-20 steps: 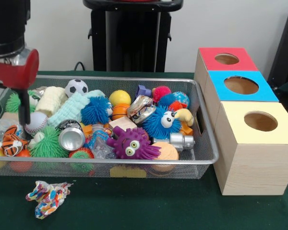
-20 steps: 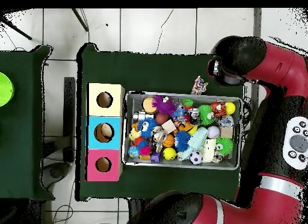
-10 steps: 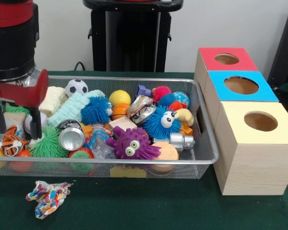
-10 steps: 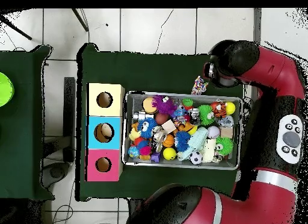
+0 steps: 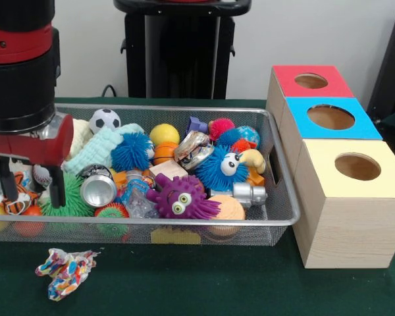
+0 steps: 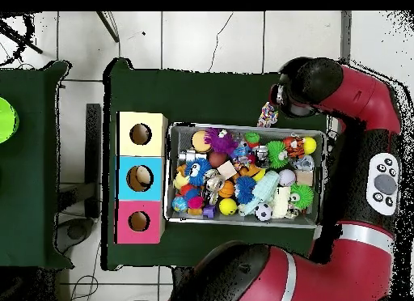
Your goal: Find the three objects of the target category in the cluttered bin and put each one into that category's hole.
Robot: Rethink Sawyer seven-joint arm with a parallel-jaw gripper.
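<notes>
Plainly, the main risk is a miss. A crumpled, colourful wrapper lies outside the bin [image 5: 184, 224], on the green counter [image 5: 204, 283] just in front of the bin's rim, while the claw [image 5: 29, 189] hangs outside that rim too, high over the counter near the wrapper. If the claw drops where it hangs, it would likely come down on the counter beside the wrapper rather than on it. Its two dark fingers [image 5: 56, 187] stand apart with nothing between them, so it is released and empty.

From above, the arm's head covers the claw; the wrapper shows just beside that head, on the counter outside the bin's wall.

Relative to the bin, the wrapper sits off the corner farthest from the boxes, and the claw is just beside it, slightly back and higher. The wrapper is thin and crumpled, so a shallow pinch may catch only a loose edge and let it slip.

The yellow box's hole [image 5: 357, 166] stands past the bin's opposite end, well apart from the wrapper, so a weak grasp could fail during the carry.
</notes>
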